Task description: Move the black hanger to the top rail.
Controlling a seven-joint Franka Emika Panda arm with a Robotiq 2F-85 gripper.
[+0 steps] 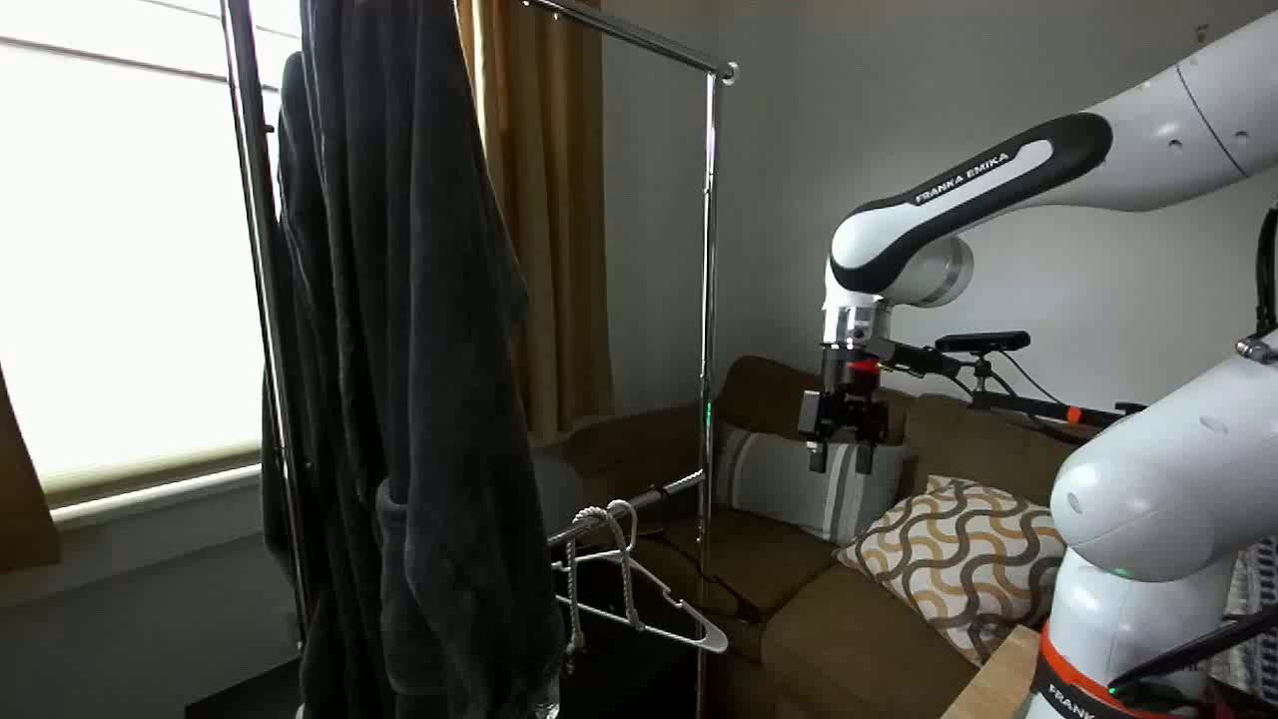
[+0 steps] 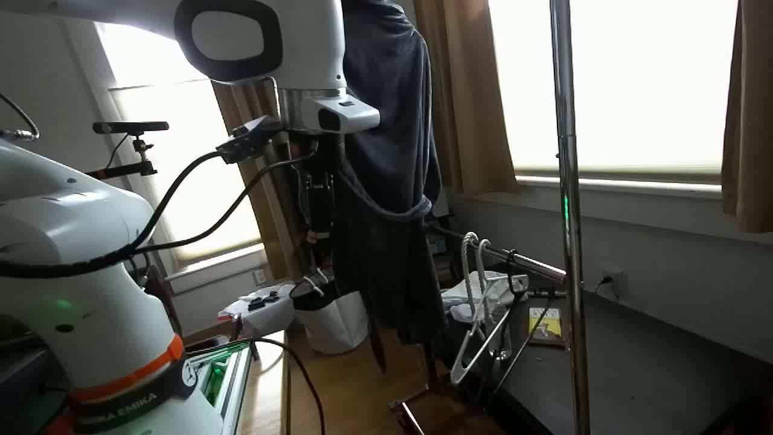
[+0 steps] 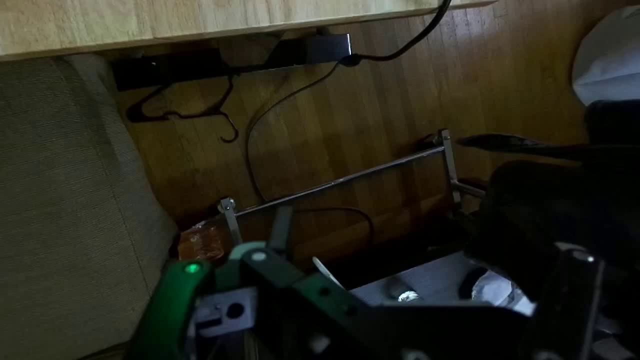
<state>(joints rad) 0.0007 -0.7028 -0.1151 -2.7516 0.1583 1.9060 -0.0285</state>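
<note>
Window (image 1: 140, 250), bright, at the left edge in an exterior view. Beside it, dark robe (image 1: 419, 399), hanging close to the left chrome post (image 1: 261, 250). Further right, white hanger (image 1: 711, 637) on the lower crossbar (image 1: 679, 487); on this crossbar, nearer to its right end — black hanger (image 2: 525, 342), suspended by the hook, well below the top rail (image 1: 639, 38). Past the right chrome post (image 1: 710, 300) and apart from it, gripper (image 1: 842, 461) pointing down in front of a striped cushion (image 1: 774, 481) — fingers (image 1: 819, 458) standing wide from each other. Closer to the right edge, patterned cushion (image 1: 958, 559) on the sofa (image 1: 819, 619). In wrist view, second black hanger (image 3: 200, 114) against wood floor (image 3: 310, 125), near the edge of pale wooden top (image 3: 215, 17).
</note>
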